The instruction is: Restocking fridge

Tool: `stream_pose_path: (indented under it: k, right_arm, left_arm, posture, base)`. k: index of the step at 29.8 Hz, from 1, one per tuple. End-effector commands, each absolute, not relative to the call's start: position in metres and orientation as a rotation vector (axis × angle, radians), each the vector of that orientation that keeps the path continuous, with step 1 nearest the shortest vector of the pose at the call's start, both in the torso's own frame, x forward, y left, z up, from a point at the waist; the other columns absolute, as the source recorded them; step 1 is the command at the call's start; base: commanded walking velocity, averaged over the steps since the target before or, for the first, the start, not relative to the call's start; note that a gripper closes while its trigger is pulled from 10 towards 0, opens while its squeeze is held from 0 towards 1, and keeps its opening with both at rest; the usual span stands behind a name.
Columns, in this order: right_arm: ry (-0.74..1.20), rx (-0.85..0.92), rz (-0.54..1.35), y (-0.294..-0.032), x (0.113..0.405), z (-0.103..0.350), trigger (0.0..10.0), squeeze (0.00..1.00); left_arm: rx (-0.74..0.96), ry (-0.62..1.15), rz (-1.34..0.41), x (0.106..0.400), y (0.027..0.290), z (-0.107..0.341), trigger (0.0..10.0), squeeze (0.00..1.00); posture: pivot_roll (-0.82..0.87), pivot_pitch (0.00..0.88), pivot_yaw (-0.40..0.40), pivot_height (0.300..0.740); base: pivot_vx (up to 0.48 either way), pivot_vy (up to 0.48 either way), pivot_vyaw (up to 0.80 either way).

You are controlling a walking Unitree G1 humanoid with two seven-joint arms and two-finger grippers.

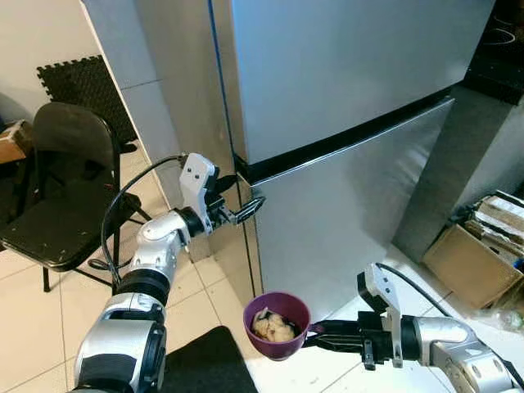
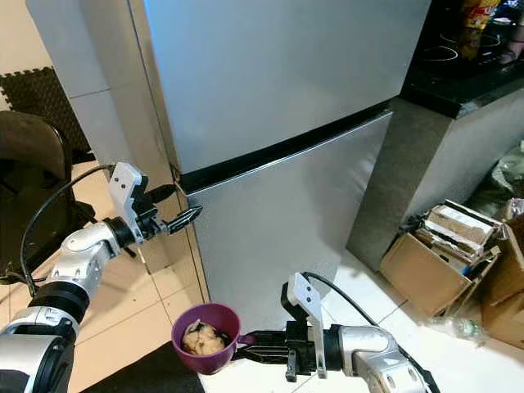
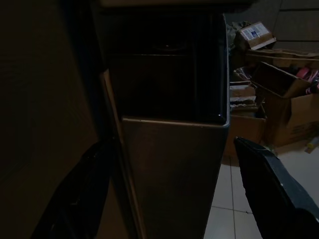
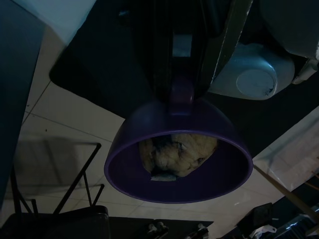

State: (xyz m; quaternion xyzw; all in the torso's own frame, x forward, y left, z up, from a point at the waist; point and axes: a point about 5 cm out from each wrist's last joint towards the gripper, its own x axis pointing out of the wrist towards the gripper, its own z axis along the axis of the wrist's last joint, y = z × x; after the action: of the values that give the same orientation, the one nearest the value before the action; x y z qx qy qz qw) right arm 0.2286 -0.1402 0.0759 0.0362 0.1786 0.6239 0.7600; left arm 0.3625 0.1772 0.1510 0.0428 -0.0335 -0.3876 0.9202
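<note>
The silver two-door fridge (image 1: 344, 90) stands shut in front of me. My left gripper (image 1: 250, 206) is raised at the fridge's left edge, level with the dark seam between the two doors. It is open, with the lower door's corner (image 3: 169, 149) between its fingers (image 3: 274, 189). Low down in front of the lower door (image 1: 352, 213), my right gripper (image 1: 323, 334) is shut on the handle of a purple cup (image 1: 277, 325). The cup (image 4: 179, 159) is held upright and has pale food in it.
A black folding chair (image 1: 65, 188) stands at the left, with a foam mat (image 1: 82, 82) against the wall behind it. Cardboard boxes (image 2: 434, 254) sit on the floor at the right, below a dark counter (image 2: 467, 74). A black mat (image 1: 205, 360) lies at my feet.
</note>
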Motion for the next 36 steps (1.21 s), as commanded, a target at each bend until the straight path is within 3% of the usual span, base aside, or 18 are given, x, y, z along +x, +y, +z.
stream_pose_path:
  k: [1, 9, 18, 36]
  right_arm:
    - [0.364, 0.063, 1.358, -0.139, 0.232, 0.079, 10.0, 0.0]
    - [0.363, 0.061, 1.353, -0.14, 0.232, 0.079, 10.0, 0.0]
    - [0.363, 0.052, 1.339, -0.143, 0.232, 0.079, 10.0, 0.0]
    - [0.357, 0.043, 1.333, -0.143, 0.233, 0.079, 10.0, 0.0]
  left_arm:
    - [0.062, -0.116, -0.776, 0.367, 0.176, 0.161, 10.0, 0.0]
    - [0.009, -0.149, -0.905, 0.364, 0.164, 0.163, 10.0, 0.0]
    - [0.009, -0.049, -1.21, 0.344, 0.147, 0.144, 10.0, 0.0]
    - [-0.019, -0.031, -1.344, 0.331, 0.124, 0.13, 10.0, 0.0]
  posture:
    - [-0.05, 0.0, 0.033, 0.74]
    - [-0.06, 0.0, 0.035, 0.74]
    - [-0.07, 0.0, 0.034, 0.74]
    - [-0.06, 0.0, 0.032, 0.74]
  base:
    - [0.0, 0.0, 0.0]
    - [0.0, 0.0, 0.0]
    - [0.0, 0.0, 0.0]
    - [0.0, 0.0, 0.0]
